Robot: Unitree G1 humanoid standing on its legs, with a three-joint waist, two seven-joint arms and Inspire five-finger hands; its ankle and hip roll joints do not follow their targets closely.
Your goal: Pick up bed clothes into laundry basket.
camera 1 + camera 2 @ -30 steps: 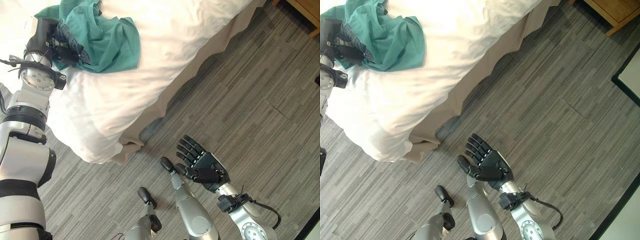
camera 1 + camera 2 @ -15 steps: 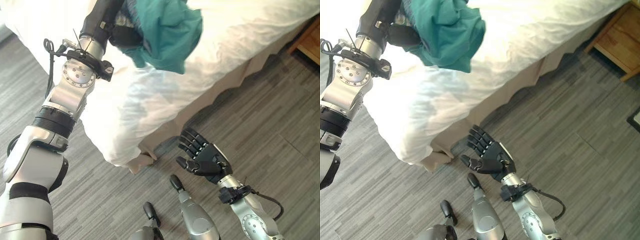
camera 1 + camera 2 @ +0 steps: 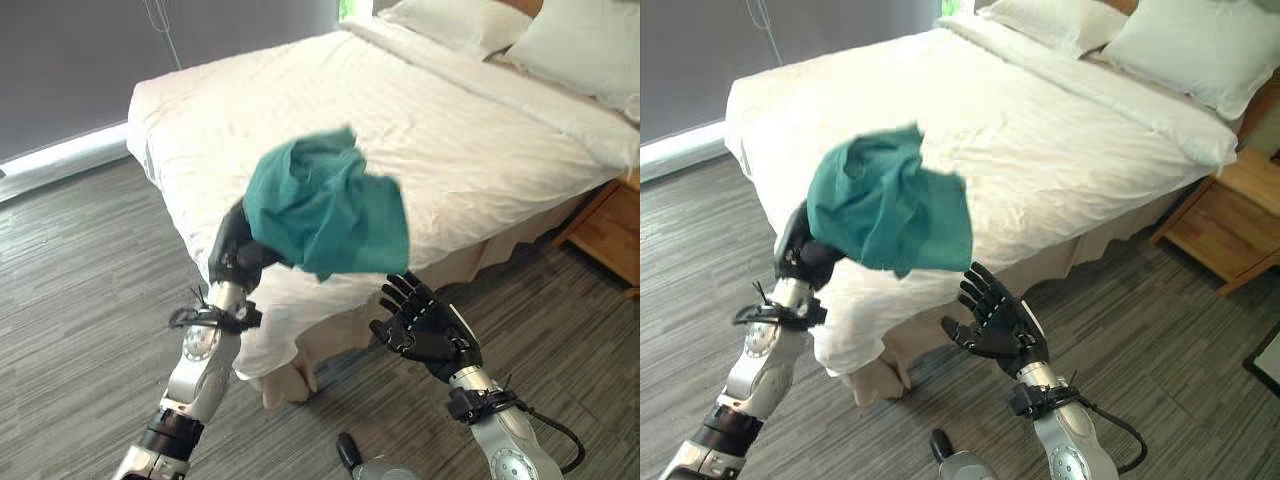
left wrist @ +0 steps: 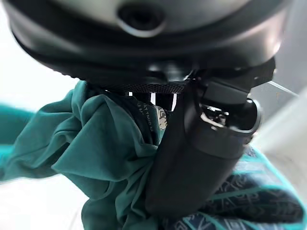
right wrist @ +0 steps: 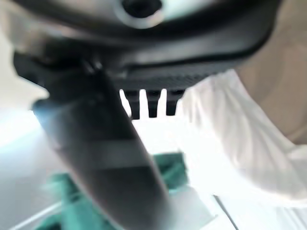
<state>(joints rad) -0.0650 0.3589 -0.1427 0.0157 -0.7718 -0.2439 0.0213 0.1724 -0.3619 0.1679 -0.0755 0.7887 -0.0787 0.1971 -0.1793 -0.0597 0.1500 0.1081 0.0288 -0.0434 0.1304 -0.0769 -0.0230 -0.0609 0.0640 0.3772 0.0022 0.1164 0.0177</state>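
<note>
Teal cloth (image 3: pixel 325 212) is bunched up in the left hand (image 3: pixel 236 258), fingers curled tight round it, held up clear of the bed (image 3: pixel 420 130). Right hand (image 3: pixel 425 325) sits just below it, fingers spread, holding nothing. No basket anywhere I can see, so I'd keep that grip firm and watch the loose folds don't snag.

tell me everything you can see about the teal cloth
The crumpled teal cloth garment looks soft and thin, bunched into loose folds, with a dark patterned patch visible in the left wrist view. It is lifted clear of the white bed, held up in front of the bed's corner. The left hand grips it, fingers curled into the fabric. The open right hand is apart from it.
</note>
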